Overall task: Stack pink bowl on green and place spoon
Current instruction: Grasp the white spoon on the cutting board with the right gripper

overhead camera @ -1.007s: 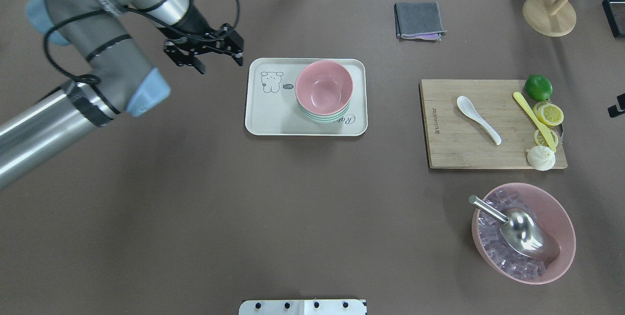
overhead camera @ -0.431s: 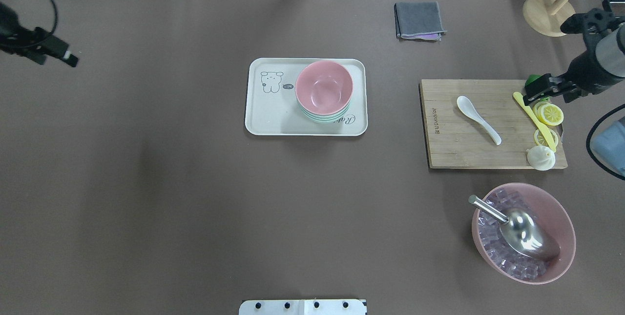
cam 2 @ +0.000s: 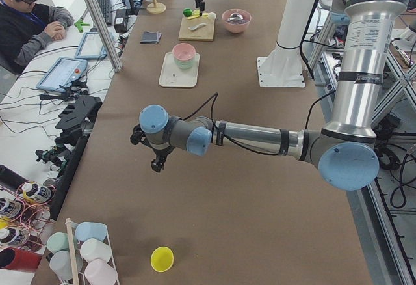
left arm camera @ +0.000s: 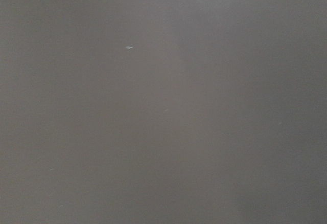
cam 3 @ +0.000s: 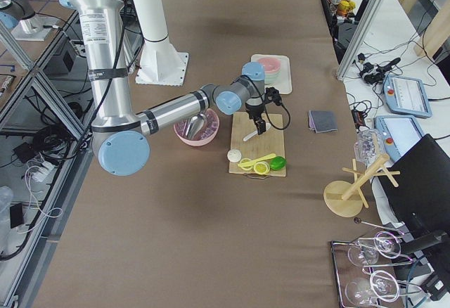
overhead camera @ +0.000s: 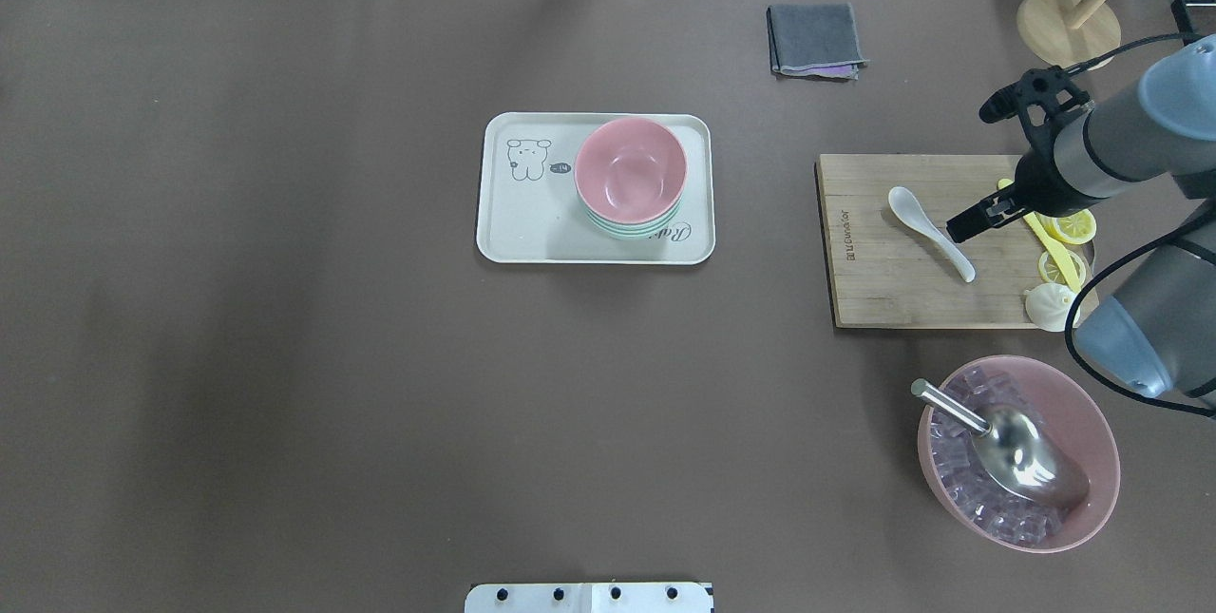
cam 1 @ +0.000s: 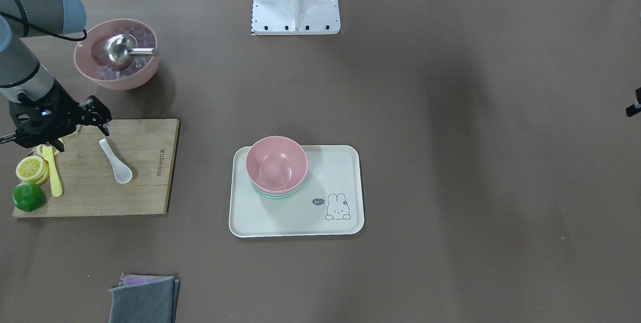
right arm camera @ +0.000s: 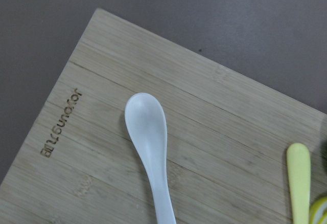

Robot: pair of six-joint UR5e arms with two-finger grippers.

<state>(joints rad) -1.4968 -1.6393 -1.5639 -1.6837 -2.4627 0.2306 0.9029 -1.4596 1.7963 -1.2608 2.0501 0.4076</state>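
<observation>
- Risk: the spoon (overhead camera: 932, 237) lies flat on the cutting board (overhead camera: 874, 295). Its thin handle can slip from the fingers, or they can push it toward the yellow knife (overhead camera: 1054, 257) nearby.
- Your right gripper (overhead camera: 988, 214) hangs just above the handle, fingers apart, holding nothing. The left gripper (cam 2: 156, 162) is empty too, but whether it is open I cannot tell.
- The spoon is white and glossy, with 1 deep oval end. It is well apart from the pink bowl (overhead camera: 629, 171), which sits in the green bowl (overhead camera: 617, 231).

A wooden cutting board (overhead camera: 893, 295) holds a green lime (cam 1: 28, 196), lemon slices (cam 1: 31, 168), a yellow knife (cam 1: 53, 180) and a white bun (overhead camera: 1045, 307). Near it, a big pink bowl (overhead camera: 1102, 442) is full of ice cubes (overhead camera: 959, 489), with a shiny metal scoop (overhead camera: 1031, 466) inside. A folded gray cloth (overhead camera: 815, 38) lies well apart.
</observation>
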